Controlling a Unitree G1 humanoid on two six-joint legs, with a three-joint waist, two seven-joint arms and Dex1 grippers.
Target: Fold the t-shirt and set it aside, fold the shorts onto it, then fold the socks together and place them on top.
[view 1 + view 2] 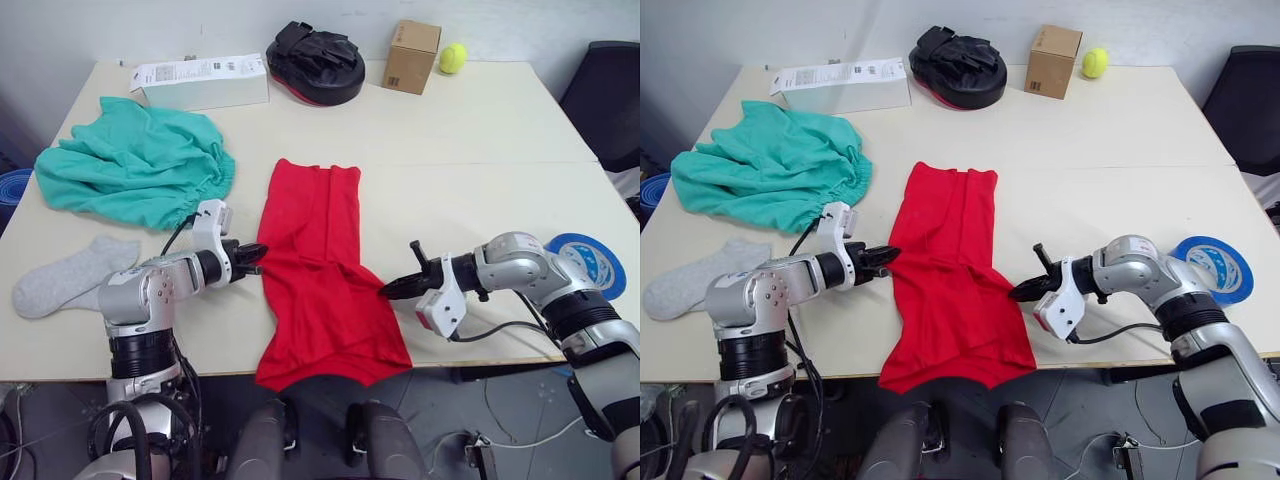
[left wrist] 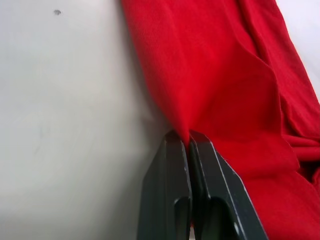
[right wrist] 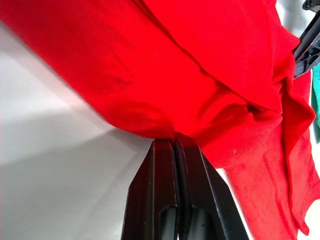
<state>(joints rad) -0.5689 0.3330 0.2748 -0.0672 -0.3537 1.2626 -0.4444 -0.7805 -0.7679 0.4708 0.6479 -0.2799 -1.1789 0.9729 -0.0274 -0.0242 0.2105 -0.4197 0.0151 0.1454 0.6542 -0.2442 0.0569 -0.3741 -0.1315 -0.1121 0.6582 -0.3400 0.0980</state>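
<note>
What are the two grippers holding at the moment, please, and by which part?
Both hold the t-shirt: the left gripper is shut on its left side edge, the right gripper on its right side edge, about halfway along.

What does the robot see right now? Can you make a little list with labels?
shirt: red t-shirt, folded into a long strip, near end hanging over the table edge
left gripper: shut on the shirt's left edge
right gripper: shut on the shirt's right edge
shorts: teal, bunched, far left
socks: grey, near left, by the edge
other things: black mitt, cardboard box, tennis ball, blue tape roll
</note>
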